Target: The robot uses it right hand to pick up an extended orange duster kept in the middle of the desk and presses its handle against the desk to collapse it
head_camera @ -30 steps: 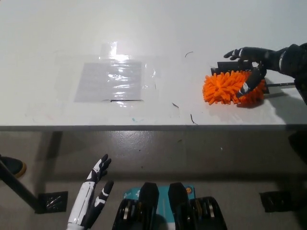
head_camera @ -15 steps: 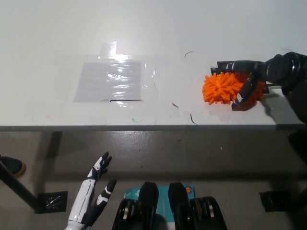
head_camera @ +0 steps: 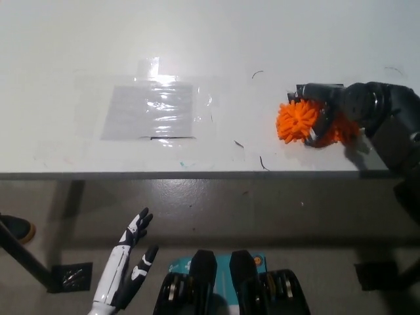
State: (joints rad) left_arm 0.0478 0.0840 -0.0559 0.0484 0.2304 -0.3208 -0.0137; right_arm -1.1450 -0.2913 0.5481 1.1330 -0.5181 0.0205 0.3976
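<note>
- The right hand (head_camera: 328,111) lies over the orange duster (head_camera: 296,121) near the desk's (head_camera: 262,39) right front corner, hiding the middle and right part of the fluffy head
- The duster's handle cannot be seen; the black arm covers where it would lie
- Whether the fingers close fully round the duster is unclear, since hand and arm merge into one dark shape
- The right arm is cut off by the picture's right edge
- The left hand (head_camera: 128,266) hangs below the desk's front edge, its forearm cut off by the bottom edge
- A dark shoe (head_camera: 16,228) is cut by the left edge
</note>
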